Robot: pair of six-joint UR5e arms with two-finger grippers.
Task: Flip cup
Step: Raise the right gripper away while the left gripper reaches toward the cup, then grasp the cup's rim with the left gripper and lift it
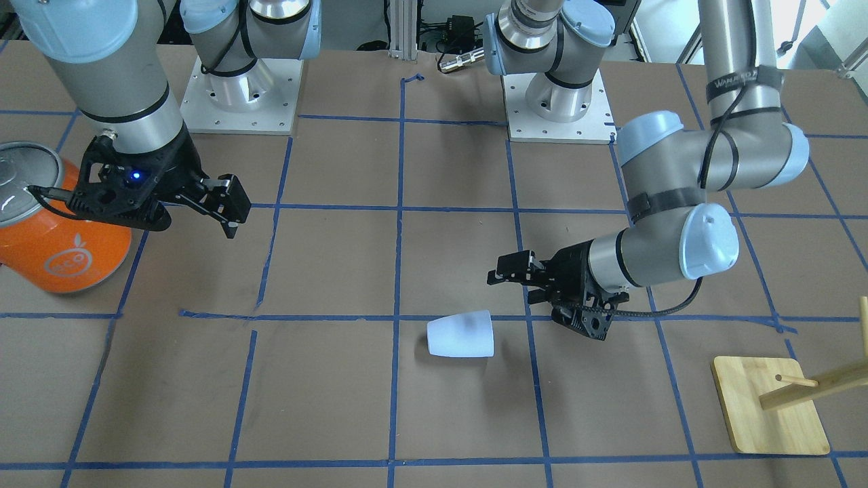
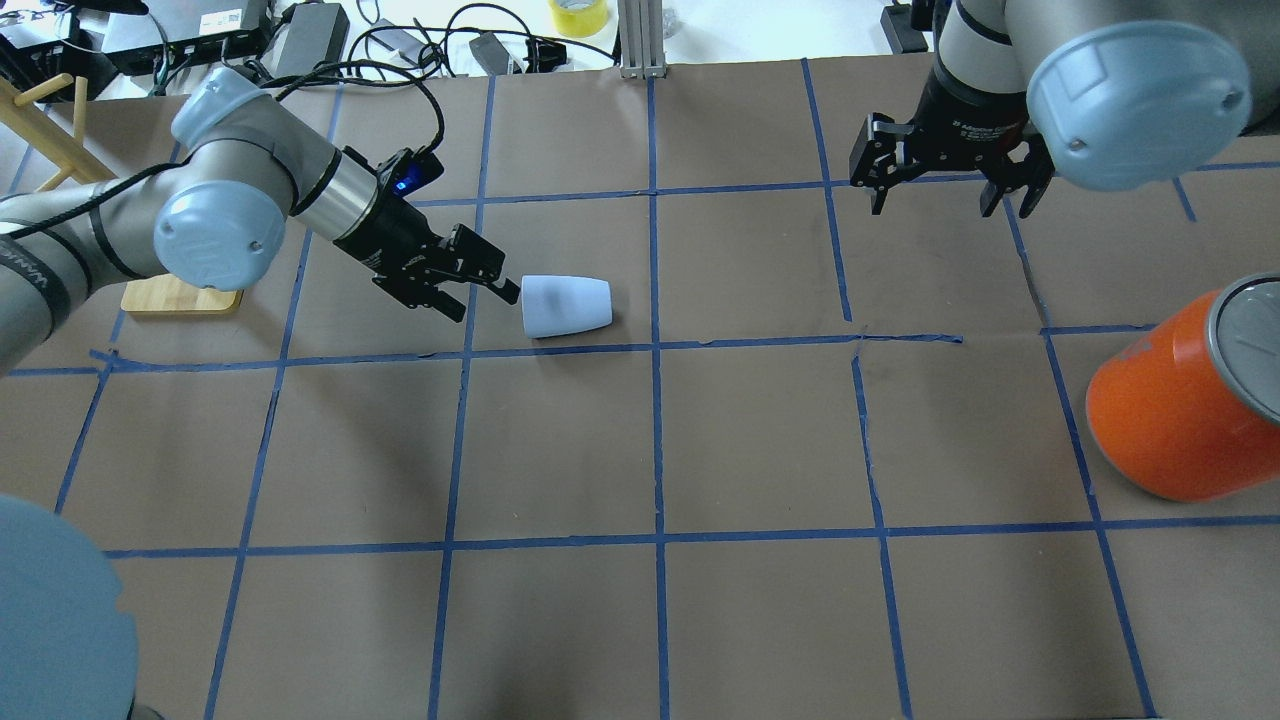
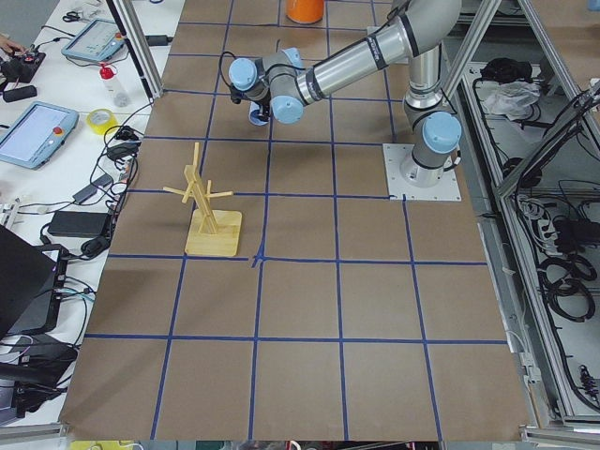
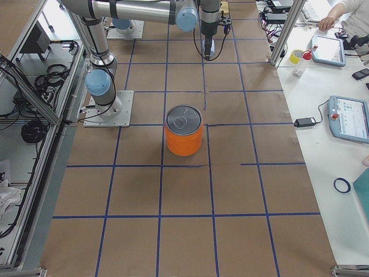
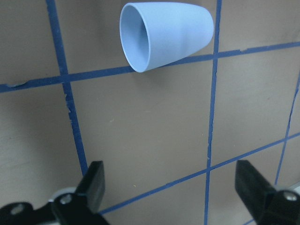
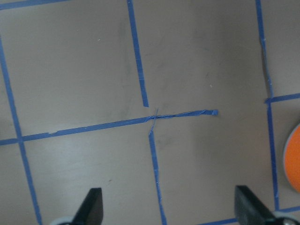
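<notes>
The cup [image 2: 566, 305] is a small pale bluish-white tumbler lying on its side on the brown table. Its wide mouth points at my left gripper. It also shows in the front view [image 1: 461, 333] and in the left wrist view [image 5: 164, 35], where its open mouth faces the camera. My left gripper [image 2: 480, 285] is open and empty, low over the table, just short of the cup's mouth and not touching it. My right gripper [image 2: 935, 200] is open and empty, far from the cup at the far right. Its wrist view shows only taped table between its fingertips [image 6: 91, 206].
A large orange can [image 2: 1170, 420] with a silver top stands at the table's right side and shows in the front view [image 1: 61, 244]. A wooden peg stand [image 1: 770, 407] stands beyond my left arm. Blue tape lines grid the brown table [image 2: 760, 440].
</notes>
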